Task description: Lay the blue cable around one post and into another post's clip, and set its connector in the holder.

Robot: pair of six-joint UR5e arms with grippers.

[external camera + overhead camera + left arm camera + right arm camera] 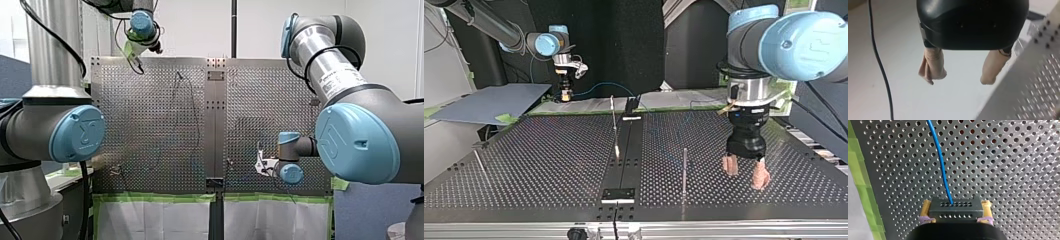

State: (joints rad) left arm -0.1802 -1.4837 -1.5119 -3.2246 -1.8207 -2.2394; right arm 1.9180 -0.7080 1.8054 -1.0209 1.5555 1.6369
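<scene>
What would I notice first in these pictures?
Probably the blue cable, running over the holed table into a black connector that my right gripper clamps between its fingers. Then my left gripper, large at the top view's right, hanging open above the table with beige pads.

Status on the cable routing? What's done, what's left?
Done: my right gripper is shut on the black connector. In hand: it holds that connector over the table, the blue cable trailing off loose. Left: no cable shows around a post or in a clip, and the connector is not in a holder. My left gripper hangs open and empty.
</scene>
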